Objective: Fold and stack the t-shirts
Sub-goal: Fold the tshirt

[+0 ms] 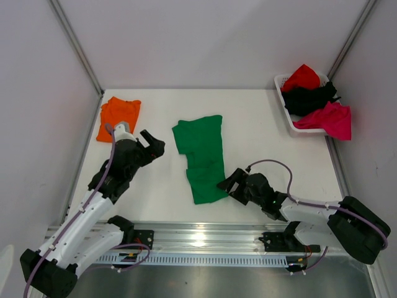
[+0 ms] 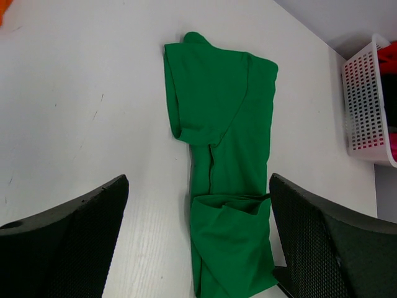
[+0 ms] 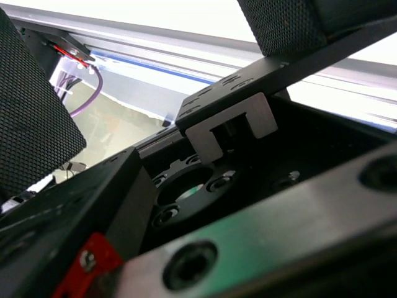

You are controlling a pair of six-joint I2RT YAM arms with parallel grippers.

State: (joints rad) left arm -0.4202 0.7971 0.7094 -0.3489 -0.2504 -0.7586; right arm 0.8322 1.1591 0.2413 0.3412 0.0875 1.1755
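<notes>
A bright green t-shirt (image 1: 201, 158) lies mid-table as a long strip, its near end doubled back; in the left wrist view the green t-shirt (image 2: 226, 143) runs away from the camera. A folded orange t-shirt (image 1: 118, 118) sits at the far left. My left gripper (image 1: 151, 146) hovers left of the green shirt, open, and in its own view the left gripper (image 2: 198, 186) holds nothing. My right gripper (image 1: 231, 184) stands open by the shirt's near right corner. The right wrist view shows only the open right gripper (image 3: 200, 176) and metal rail hardware.
A white basket (image 1: 286, 112) at the back right holds red (image 1: 302, 77), black (image 1: 310, 97) and magenta (image 1: 329, 119) shirts, the magenta one hanging over its rim. The basket (image 2: 366, 105) shows at the left wrist view's right edge. White walls enclose the table.
</notes>
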